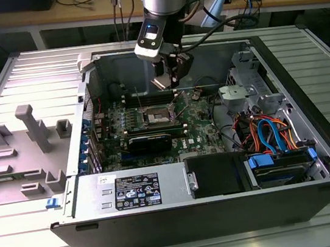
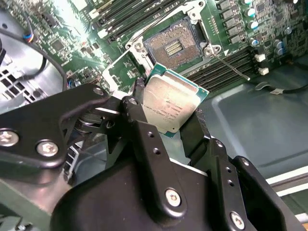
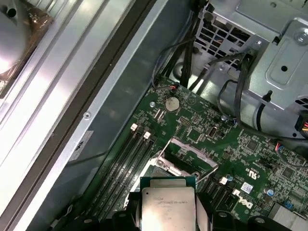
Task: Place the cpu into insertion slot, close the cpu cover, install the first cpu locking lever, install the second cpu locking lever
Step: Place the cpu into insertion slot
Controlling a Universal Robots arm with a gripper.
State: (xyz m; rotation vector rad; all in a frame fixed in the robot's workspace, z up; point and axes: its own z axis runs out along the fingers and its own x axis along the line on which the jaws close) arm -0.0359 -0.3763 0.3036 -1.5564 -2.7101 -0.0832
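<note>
We hold the cpu (image 3: 168,204), clamped in the jaws of our gripper (image 2: 167,108), short of the empty insertion slot (image 2: 172,45); seating, the open cpu cover (image 3: 191,151) and both levers (image 2: 231,66) remain.

In the exterior view the way down to the socket (image 1: 159,117) is open from above. The gripper (image 1: 167,81) hangs over it at 12 o'clock, pinching the chip (image 1: 160,82), with free air below. From the socket, a long black card (image 1: 149,141) lies close at 6 o'clock. Wires (image 1: 264,131) and a metal cage (image 1: 240,91) crowd 3 o'clock. The case wall (image 1: 123,68) blocks 12 o'clock. The cover (image 3: 179,168) stands open, and a thin metal rod (image 2: 232,68) pokes out beside the socket.
</note>
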